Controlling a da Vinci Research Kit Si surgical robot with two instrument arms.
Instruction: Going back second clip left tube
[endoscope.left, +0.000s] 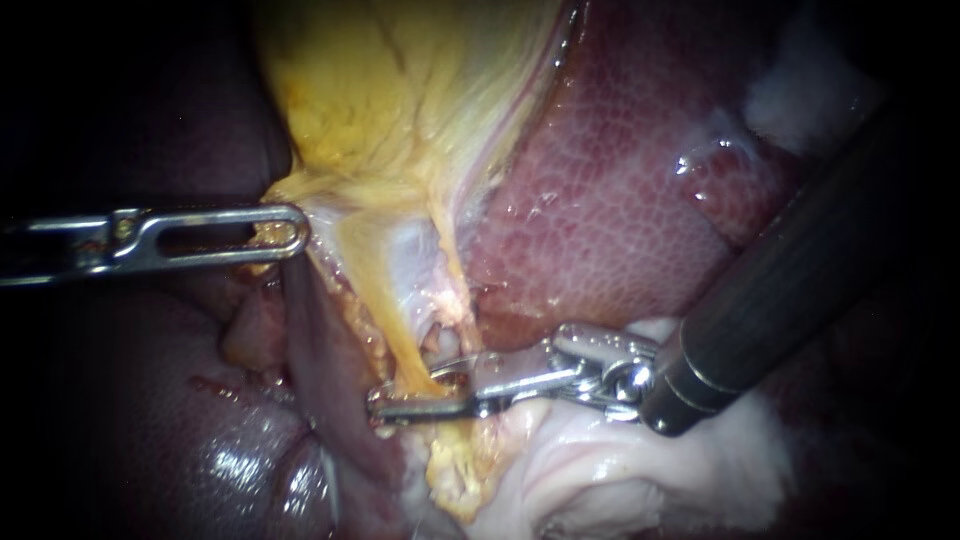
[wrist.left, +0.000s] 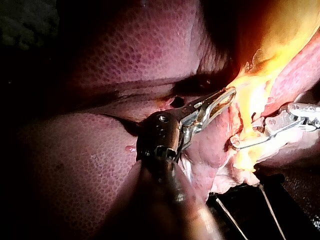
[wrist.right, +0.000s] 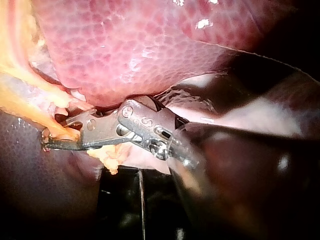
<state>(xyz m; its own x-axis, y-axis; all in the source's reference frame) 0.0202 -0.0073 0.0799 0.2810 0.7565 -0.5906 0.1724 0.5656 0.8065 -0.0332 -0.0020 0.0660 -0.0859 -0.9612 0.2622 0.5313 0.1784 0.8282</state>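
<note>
Backdrop is the liver (endoscope.left: 620, 200), red and mottled, filling the upper right of the endoscope view, with the yellow gallbladder (endoscope.left: 400, 90) hanging down the middle and pale white tissue (endoscope.left: 600, 470) along the bottom. In from the left comes the left instrument (endoscope.left: 295, 230), jaws pressed together and clamped on the gallbladder's yellow edge, drawing it out sideways. From the right comes the right instrument (endoscope.left: 405, 392) on its dark shaft (endoscope.left: 790, 280), low over the white tissue. Its jaws stand apart, and the left tube (endoscope.left: 385, 320), a thin yellow strand running down from the gallbladder, passes right between them. The right wrist view agrees: one jaw above that strand, one below, the liver just beyond. The two instruments are well apart, one high on the gallbladder, one low at the tube.
</note>
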